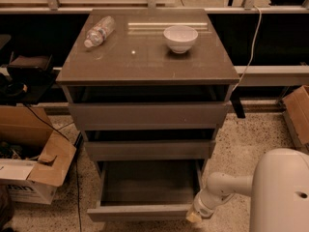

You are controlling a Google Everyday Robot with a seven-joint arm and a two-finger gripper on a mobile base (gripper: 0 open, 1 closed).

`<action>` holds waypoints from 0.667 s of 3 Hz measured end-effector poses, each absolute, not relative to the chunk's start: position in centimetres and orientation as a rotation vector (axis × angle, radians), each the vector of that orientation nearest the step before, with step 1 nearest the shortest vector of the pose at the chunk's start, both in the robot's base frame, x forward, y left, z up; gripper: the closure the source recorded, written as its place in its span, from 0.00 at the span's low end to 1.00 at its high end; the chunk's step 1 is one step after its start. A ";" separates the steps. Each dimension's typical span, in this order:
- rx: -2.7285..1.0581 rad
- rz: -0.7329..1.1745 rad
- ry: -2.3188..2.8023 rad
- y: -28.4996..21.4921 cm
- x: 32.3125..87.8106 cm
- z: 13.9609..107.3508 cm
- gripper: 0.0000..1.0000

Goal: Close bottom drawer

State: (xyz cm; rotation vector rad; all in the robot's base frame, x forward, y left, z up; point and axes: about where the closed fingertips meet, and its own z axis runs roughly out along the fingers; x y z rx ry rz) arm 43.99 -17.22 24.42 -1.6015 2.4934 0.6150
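Note:
The bottom drawer [145, 211] of the grey-brown cabinet is pulled far out, and its empty shallow box shows from above. Its plain flat front runs along the lower edge of the view. My gripper [195, 217] is low at the right end of that front, at the drawer's front right corner, on the end of the white arm [227, 187]. The middle drawer [149, 150] and top drawer [147, 115] above stick out slightly.
A white bowl [180, 37] and a lying plastic bottle [99, 31] rest on the cabinet top [145, 62]. An open cardboard box stands on the floor at left, another box [297, 112] at right. A cable hangs behind the cabinet at right.

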 end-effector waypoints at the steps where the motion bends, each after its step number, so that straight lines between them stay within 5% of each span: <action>1: -1.539 0.666 2.529 -16.8 44.7 21.4 1.00; 2: -1.491 0.657 2.592 -16.6 46.1 19.4 1.00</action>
